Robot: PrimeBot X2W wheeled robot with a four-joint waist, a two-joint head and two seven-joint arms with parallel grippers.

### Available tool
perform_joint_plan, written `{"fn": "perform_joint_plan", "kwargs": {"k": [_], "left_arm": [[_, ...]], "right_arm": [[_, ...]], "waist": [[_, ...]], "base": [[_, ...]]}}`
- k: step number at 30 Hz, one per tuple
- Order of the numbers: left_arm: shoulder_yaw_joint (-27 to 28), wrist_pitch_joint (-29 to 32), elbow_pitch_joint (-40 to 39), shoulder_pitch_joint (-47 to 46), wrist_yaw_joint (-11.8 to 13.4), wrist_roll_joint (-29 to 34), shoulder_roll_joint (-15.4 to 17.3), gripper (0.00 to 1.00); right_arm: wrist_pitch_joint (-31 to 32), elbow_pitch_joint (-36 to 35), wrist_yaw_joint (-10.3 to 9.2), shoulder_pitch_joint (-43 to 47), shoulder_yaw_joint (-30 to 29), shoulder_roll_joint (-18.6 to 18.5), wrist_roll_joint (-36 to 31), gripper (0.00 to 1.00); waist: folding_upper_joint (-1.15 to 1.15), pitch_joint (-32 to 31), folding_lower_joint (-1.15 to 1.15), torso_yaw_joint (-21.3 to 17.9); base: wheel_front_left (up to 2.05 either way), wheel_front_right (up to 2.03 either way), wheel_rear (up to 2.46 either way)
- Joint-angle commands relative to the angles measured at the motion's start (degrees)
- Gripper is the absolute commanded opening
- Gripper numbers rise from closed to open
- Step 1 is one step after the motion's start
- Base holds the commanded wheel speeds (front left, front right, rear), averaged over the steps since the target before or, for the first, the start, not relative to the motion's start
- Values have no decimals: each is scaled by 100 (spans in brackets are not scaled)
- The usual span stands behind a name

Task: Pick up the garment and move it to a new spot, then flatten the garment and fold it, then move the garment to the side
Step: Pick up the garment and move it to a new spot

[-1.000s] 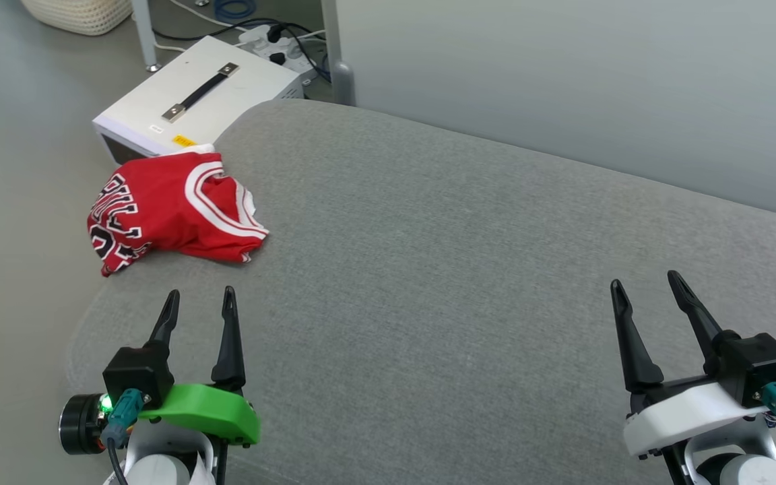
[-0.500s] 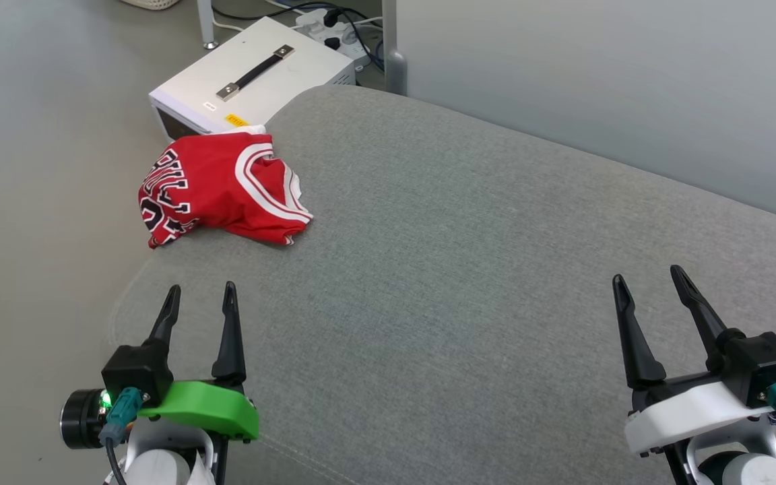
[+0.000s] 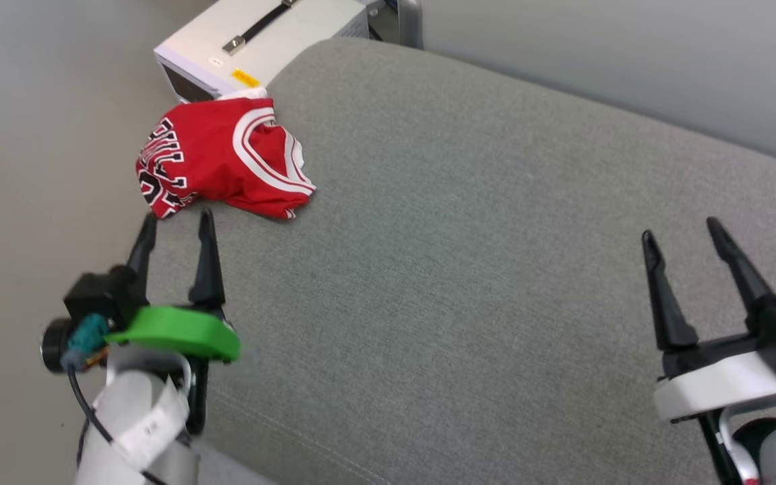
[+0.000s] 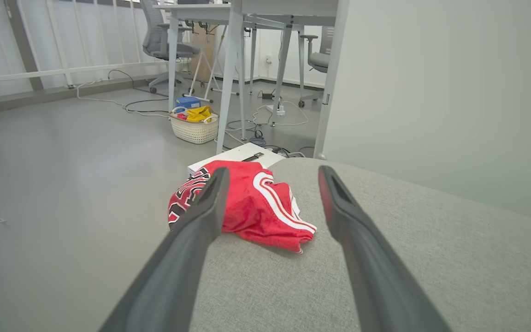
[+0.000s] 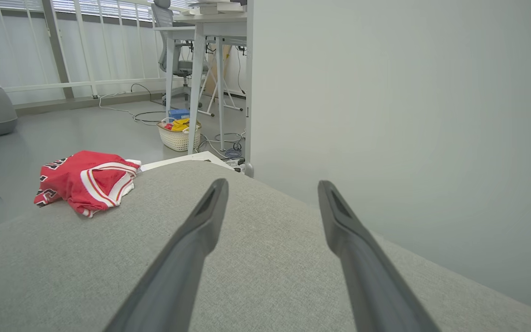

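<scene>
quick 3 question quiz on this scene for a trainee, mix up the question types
1. True or false: the left gripper is shut on the red jersey.
2. Where does the jersey lie? A) in the middle of the seat B) at the far left corner of the grey cushion, near the white box C) in a basket
3. Fill in: the gripper nearer the jersey is the ____ one.
Key: 1 false, its fingers stand open, just short of the jersey. 2 B. 3 left; the right gripper, also open, is far across the cushion.
</scene>
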Motion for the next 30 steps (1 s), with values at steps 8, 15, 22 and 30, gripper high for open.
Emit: {"fn": "perform_joint_plan", "kwargs": {"k": [8,15,22,30], "left_arm": [[200,744,1171,-1838,-149,-694,729,100],[346,2657,2381,-3332,-180,-1541,1747,100],[386,3666,2960,-3815,-183,-2000,2185,100],[351,4485,3525,-3963,-83,-2195,2392,100]], "right_arm": [[323,-695,-5,-525,-144,-425,-2,100],[511,-1258,-5,-1000,-357,-709,67,100],[540,-1478,-5,-1141,-451,-784,104,100],[514,-1569,-5,-1231,-481,-806,154,100]], "waist": [[0,1311,0,-559],[0,2393,0,-1147],[0,2854,0,-1425],[0,3131,0,-1611]], "base": [[0,0,0],[0,0,0],[0,0,0],[0,0,0]]}}
